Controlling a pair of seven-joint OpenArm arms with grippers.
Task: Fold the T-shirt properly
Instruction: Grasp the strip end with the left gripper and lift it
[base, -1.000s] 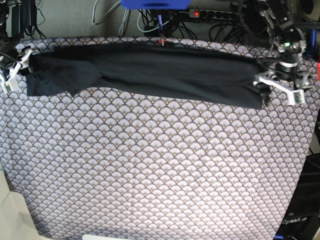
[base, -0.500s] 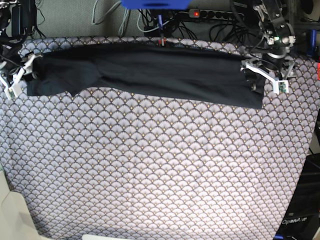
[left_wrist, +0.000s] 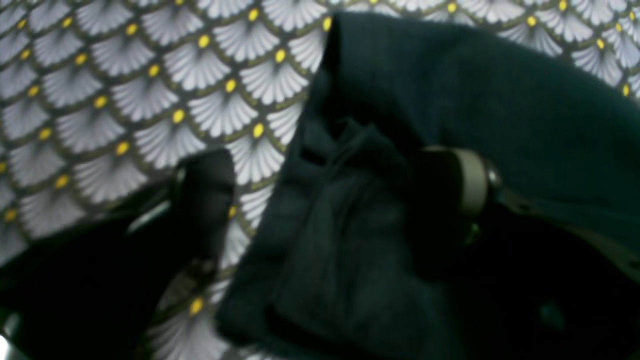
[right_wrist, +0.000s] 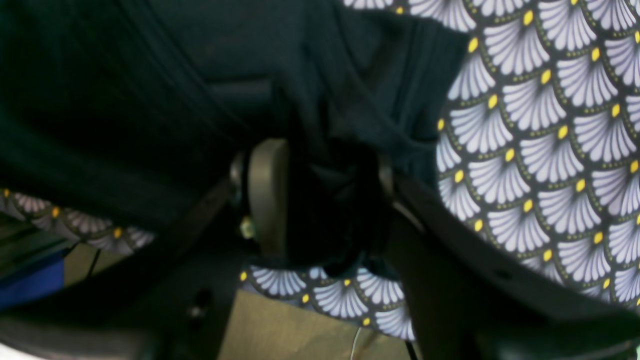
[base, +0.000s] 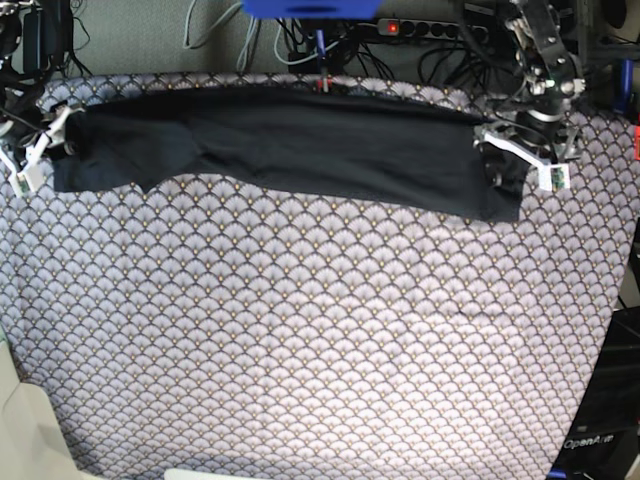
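The left gripper (base: 522, 158) sits at one end of the T-shirt (base: 300, 145), its white fingers (base: 548, 176) spread wide with that end of the cloth bunched between them; one pad (left_wrist: 462, 182) presses against the fabric, the other stands off it. Its arm (base: 540, 50) comes down from beyond the T-shirt's far edge. The right gripper (base: 45, 140) is at the opposite end, jaws half closed, clamping nothing between its pads (right_wrist: 267, 197).

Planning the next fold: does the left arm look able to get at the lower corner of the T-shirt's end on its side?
Probably yes. The left end effector stands open right over that end of the T-shirt, and only bare patterned tablecloth borders the corner; nothing blocks it.
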